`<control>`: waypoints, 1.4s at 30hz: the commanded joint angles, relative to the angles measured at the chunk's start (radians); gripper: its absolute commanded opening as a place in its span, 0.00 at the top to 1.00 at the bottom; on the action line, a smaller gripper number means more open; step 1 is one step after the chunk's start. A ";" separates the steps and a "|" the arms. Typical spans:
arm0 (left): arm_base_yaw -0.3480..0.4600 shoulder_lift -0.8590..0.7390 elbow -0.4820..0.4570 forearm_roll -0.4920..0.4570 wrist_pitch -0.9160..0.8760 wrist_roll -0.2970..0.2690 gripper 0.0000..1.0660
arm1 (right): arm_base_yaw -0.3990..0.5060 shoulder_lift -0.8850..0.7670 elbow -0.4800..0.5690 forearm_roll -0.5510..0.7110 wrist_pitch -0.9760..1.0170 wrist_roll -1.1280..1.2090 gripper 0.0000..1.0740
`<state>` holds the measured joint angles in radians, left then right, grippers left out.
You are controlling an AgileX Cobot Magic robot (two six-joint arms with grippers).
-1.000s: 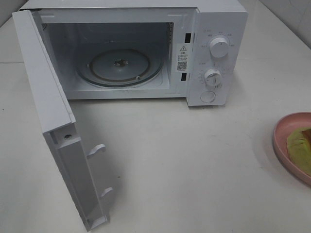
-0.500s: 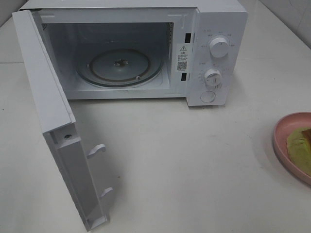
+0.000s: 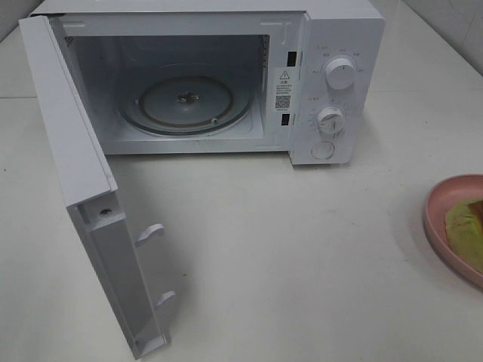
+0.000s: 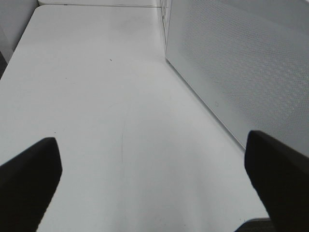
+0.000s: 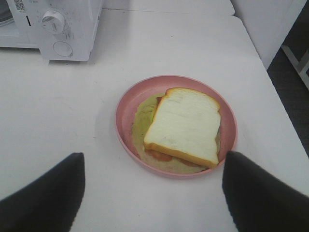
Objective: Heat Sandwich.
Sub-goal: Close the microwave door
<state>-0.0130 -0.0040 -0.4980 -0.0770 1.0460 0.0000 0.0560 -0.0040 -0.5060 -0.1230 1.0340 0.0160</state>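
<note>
The microwave stands with its door swung wide, the glass turntable bare inside, and the sandwich sits on the pink plate well off to the right of the tabletop, far from the oven mouth. Right claw hangs over the near edge of the plate, fingers spread wide with nothing between them; left claw is spread just as wide and empty, hovering over bare tabletop beside the mesh face of the open door. Now the risks: the plate is shallow and its rim low, so a pinch on one edge could tip it and let the bread slide off the filling. The top slice looks loosely laid, so a jerk or a tilt on the way across might shed it. The door juts far out into the working space, and the left arm close beside it could knock it partly shut just as the plate comes in; the plate could also clip the oven's sill. What we can't see: the high camera cuts the plate off at the frame edge and shows neither arm at all, the filling under the bread is only a green and orange fringe, and the dial markings are too small to read.
</note>
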 commanded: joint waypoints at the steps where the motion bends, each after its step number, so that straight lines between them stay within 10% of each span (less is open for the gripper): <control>1: 0.002 -0.022 -0.002 -0.001 -0.022 0.000 0.08 | -0.006 -0.027 0.002 0.001 -0.013 -0.006 0.30; 12: 0.002 0.119 -0.034 -0.004 -0.100 0.000 0.23 | -0.006 -0.027 0.002 0.001 -0.013 -0.006 0.30; 26: 0.002 0.435 -0.032 0.006 -0.302 0.000 0.97 | -0.006 -0.027 0.002 0.001 -0.013 -0.006 0.30; 42: 0.002 0.679 0.194 0.004 -0.948 0.119 1.00 | -0.006 -0.027 0.002 0.001 -0.013 -0.006 0.30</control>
<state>-0.0130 0.6610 -0.3240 -0.0740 0.1980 0.1110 0.0560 -0.0040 -0.5060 -0.1230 1.0330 0.0160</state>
